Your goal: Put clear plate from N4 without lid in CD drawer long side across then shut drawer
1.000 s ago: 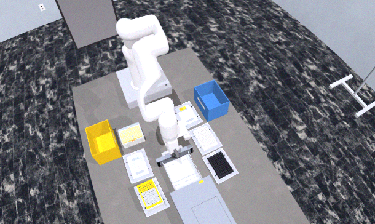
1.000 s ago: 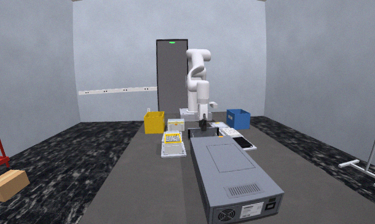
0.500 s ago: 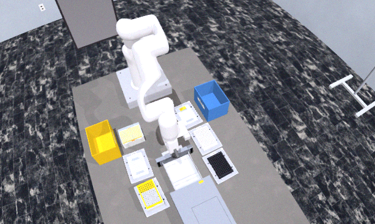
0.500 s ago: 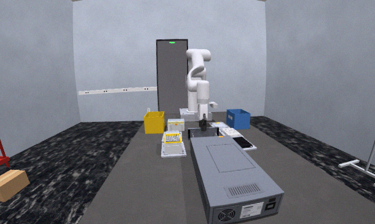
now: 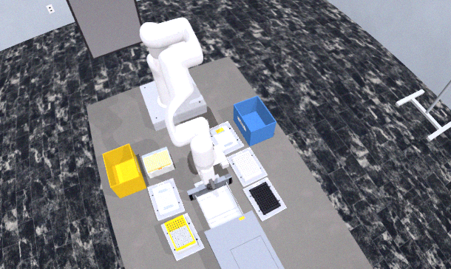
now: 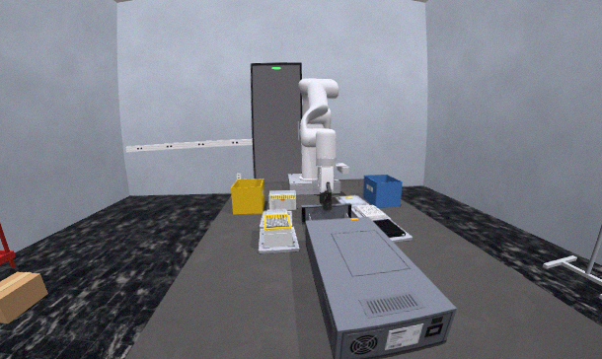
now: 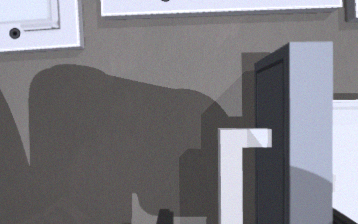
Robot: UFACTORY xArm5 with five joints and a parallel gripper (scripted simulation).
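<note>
The grey cooler CD (image 5: 242,242) lies at the near end of the bench with its drawer (image 5: 219,207) pulled out toward the arm; the drawer's white inside holds no plate. Its lamp (image 5: 242,219) glows yellow, and also shows in the exterior view (image 6: 355,220). My gripper (image 5: 211,183) is open and empty, pointing down at the drawer's dark front panel (image 7: 290,135) and white handle (image 7: 235,170). Several plates sit in white nests around it; a pale clear-looking plate (image 5: 165,197) lies left of the drawer. I cannot read the nest labels.
A yellow bin (image 5: 123,171) stands at the left and a blue bin (image 5: 254,120) at the right. A white plate (image 5: 246,166), a black plate (image 5: 264,198), a yellow-framed tip rack (image 5: 182,234), a yellowish box (image 5: 157,162) and a labelled plate (image 5: 225,137) surround the drawer.
</note>
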